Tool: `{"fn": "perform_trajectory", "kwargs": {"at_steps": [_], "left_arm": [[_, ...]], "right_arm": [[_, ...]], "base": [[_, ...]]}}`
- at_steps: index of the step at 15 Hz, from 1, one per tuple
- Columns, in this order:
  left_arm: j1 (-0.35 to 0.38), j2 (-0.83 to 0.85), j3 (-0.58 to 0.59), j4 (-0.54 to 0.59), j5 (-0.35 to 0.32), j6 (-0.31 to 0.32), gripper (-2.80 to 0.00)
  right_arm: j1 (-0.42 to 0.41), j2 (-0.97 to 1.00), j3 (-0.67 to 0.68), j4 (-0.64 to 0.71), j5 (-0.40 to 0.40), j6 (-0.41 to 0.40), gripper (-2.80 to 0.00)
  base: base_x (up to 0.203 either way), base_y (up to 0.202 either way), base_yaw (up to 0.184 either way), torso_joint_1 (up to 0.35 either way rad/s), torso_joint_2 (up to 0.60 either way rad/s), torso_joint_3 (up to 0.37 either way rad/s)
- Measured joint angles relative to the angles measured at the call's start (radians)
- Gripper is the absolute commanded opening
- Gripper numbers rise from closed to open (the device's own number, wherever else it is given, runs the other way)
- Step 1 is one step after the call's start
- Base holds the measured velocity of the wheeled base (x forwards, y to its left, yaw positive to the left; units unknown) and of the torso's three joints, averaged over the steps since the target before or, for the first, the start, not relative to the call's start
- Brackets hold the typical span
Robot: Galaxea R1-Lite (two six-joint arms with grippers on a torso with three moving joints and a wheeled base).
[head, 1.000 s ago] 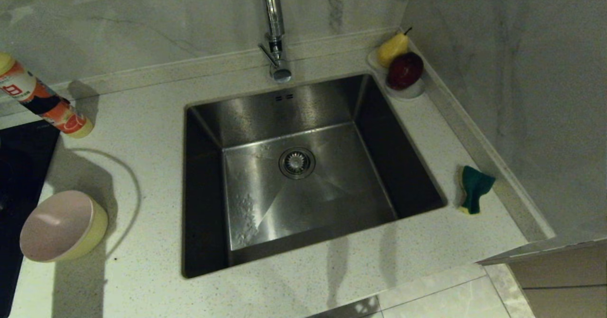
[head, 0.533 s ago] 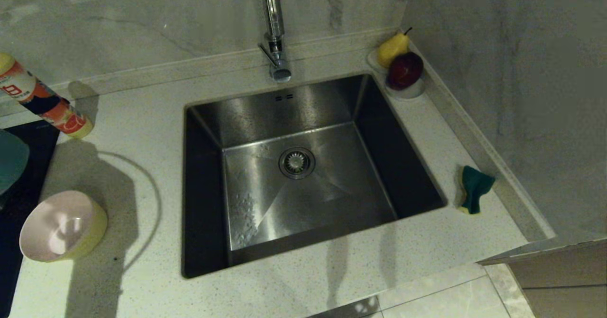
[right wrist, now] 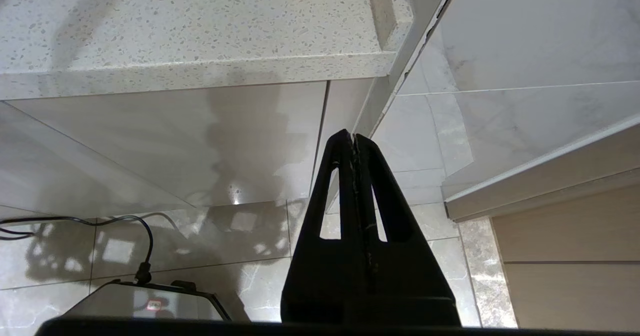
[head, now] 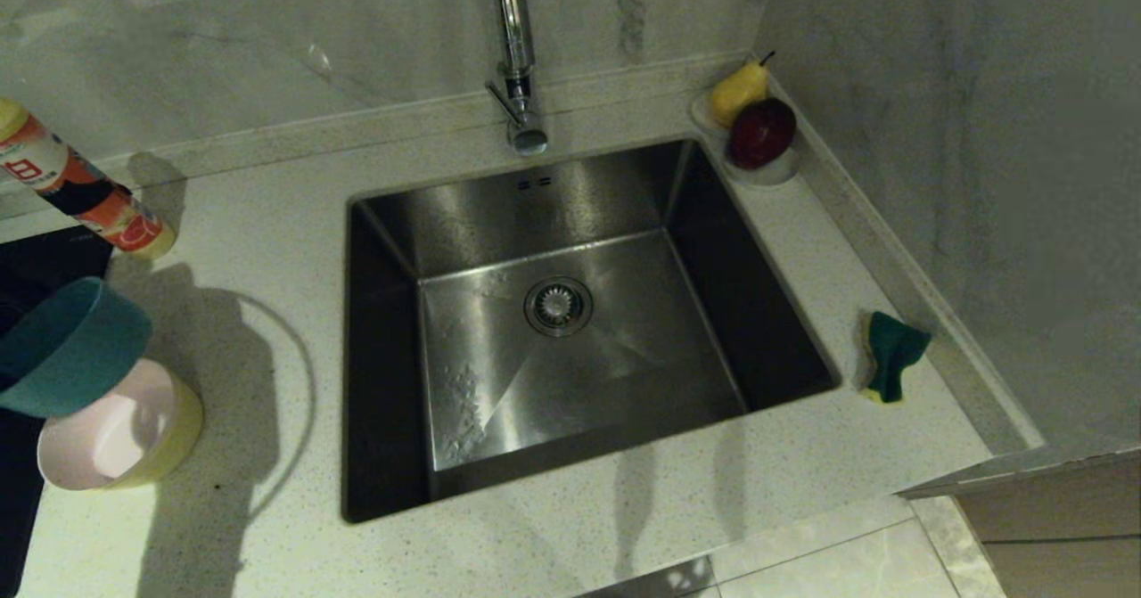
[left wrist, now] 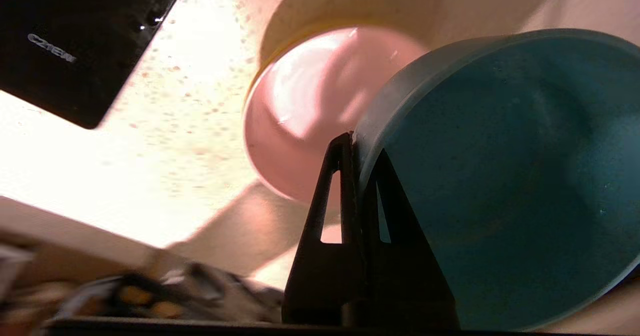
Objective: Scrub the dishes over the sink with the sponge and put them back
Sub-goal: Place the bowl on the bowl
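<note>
I see a pale speckled stone countertop (head: 267, 224) running into a corner, with grey-veined marble walls behind and to the right, and glossy floor tiles below its front edge. A square stainless steel sink (head: 383, 331) is set into the middle of it, a round drain strainer (head: 558, 306) at the centre of its floor and a tall chrome tap (head: 515, 54) rising at its back edge. At the countertop's back right corner a small white saucer (head: 774, 170) carries a yellow pear (head: 736, 90) and a dark red apple (head: 760, 132). A black hob (head: 36, 264) sits at the left edge, with an orange-labelled bottle (head: 80, 192) leaning behind it.

My left gripper (left wrist: 356, 148) is clamped narrow on the rim of the light blue round plastic bowl (head: 67, 348), one finger inside and one outside. The bowl hangs tilted over the left edge, its mouth facing left. Just below it the pale pink bowl (head: 111, 442) sits nested inside the yellow bowl (head: 178, 429) on the countertop, mouths tipped up and to the left.

The yellow sponge with a dark green scouring face (head: 890, 355) lies bent near the right edge beside the sink, its long axis running front to back.

My right gripper (right wrist: 354, 138) is pressed shut, holding nothing, hanging low in front of the cabinet.
</note>
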Motion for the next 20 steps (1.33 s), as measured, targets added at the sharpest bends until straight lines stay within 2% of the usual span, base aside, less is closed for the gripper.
{"fn": "perform_trajectory", "kwargs": {"at_steps": [7,11,16,20], "left_arm": [[-0.029,-0.003,0.034,-0.076,0.088,0.039,-2.80],[-0.030,-0.006,0.095,-0.188,0.132,0.100,-2.80],[-0.030,-0.006,0.160,-0.233,0.127,0.099,-2.80],[-0.030,-0.018,0.173,-0.232,0.091,0.092,-2.80]], "right_arm": [[0.000,0.000,0.000,0.000,0.000,0.000,-2.80],[0.000,0.000,0.000,0.000,0.000,0.000,-2.80],[0.000,0.000,0.000,0.000,0.000,0.000,-2.80],[0.000,0.000,0.000,0.000,0.000,0.000,-2.80]], "base": [[0.000,0.000,0.000,0.000,0.00,0.000],[0.000,0.000,0.000,0.000,0.00,0.000],[0.000,0.000,0.000,0.000,0.00,0.000],[0.000,0.000,0.000,0.000,0.00,0.000]]}}
